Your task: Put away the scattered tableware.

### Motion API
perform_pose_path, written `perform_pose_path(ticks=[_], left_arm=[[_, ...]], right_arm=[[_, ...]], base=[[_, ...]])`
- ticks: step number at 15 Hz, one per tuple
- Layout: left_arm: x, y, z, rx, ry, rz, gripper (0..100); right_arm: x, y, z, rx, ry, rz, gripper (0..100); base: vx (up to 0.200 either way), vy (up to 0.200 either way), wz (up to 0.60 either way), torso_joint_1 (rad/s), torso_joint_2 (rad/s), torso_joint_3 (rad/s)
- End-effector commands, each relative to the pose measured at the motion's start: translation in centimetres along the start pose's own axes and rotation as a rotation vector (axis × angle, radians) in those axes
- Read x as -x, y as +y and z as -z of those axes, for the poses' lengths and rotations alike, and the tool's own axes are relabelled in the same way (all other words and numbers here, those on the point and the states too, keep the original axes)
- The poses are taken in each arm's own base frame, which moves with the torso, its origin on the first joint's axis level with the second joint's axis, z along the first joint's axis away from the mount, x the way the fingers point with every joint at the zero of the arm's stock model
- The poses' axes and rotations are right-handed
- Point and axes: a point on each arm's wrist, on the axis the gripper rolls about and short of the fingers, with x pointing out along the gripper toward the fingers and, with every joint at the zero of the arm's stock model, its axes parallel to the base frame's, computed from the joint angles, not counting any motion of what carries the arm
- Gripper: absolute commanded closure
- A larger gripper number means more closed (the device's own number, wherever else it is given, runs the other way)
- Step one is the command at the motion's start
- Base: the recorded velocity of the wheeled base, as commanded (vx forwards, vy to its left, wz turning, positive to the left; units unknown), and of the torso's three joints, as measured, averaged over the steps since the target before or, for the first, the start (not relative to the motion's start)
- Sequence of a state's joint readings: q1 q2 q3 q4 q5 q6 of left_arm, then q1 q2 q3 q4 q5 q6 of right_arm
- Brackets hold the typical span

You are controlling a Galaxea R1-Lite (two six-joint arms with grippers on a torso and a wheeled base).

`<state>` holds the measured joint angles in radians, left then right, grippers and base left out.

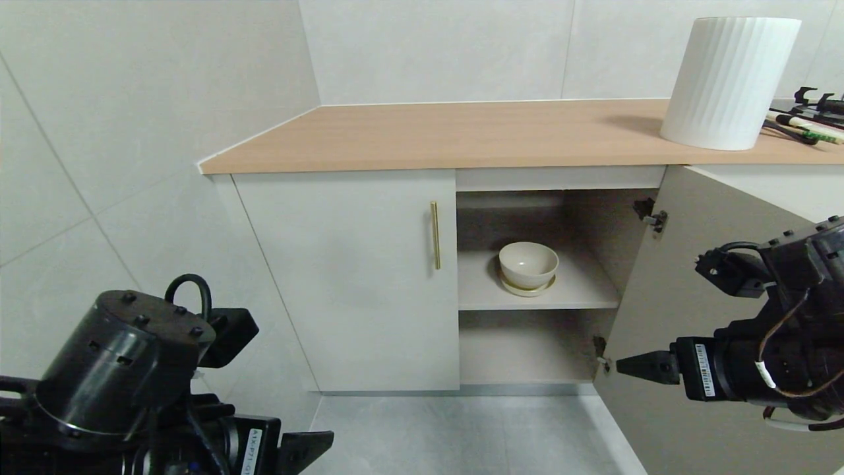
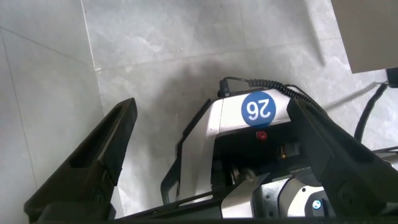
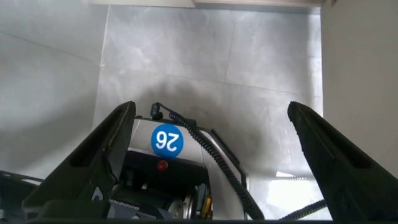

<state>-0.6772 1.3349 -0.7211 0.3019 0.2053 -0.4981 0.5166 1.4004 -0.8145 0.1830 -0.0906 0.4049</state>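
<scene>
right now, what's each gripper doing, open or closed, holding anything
Left gripper: jaws open, holding nothing.
Right gripper: jaws open, holding nothing.

The left end effector [image 2: 211, 121] has its fingers [image 2: 102, 152] spread wide, nothing between them. The right end effector [image 3: 211, 118], well apart from the left one, is likewise empty, its fingers [image 3: 326, 152] wide apart.
</scene>
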Motion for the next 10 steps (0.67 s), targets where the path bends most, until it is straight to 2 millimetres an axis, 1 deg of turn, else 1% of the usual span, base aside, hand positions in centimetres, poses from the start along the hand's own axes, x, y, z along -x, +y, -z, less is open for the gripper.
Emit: perform_pose_path(ticks=[1,3,5,8,10], left_arm=[[-0.1,0.0,0.0,-0.003,0.004,-0.002,0],[0.0,0.0,0.1,-0.005,0.002,-0.002,0],[-0.1,0.0,0.2,-0.024,-0.001,-0.020,0],[-0.1,0.1,0.2,-0.024,-0.002,-0.022,0],[-0.1,0.0,0.2,-0.025,-0.001,-0.023,0]], right_arm=[[0.1,0.2,0.3,0.012,0.000,0.009,0],[0.1,-0.1,0.8,0.053,0.026,0.037,0],[1.3,-0.3,1.6,0.124,0.076,0.039,0],[4.1,-0.3,3.2,0.241,0.134,0.009,0],[7.2,-0.6,4.9,0.357,0.189,-0.025,0]], base=[[0.000,0.000,0.00,0.000,0.00,0.000],[0.000,-0.200,0.00,0.002,0.00,0.005],[0.000,-0.200,0.00,0.005,0.00,0.000],[0.000,-0.200,0.00,0.004,0.00,0.005],[0.000,-0.200,0.00,0.002,0.00,0.000]])
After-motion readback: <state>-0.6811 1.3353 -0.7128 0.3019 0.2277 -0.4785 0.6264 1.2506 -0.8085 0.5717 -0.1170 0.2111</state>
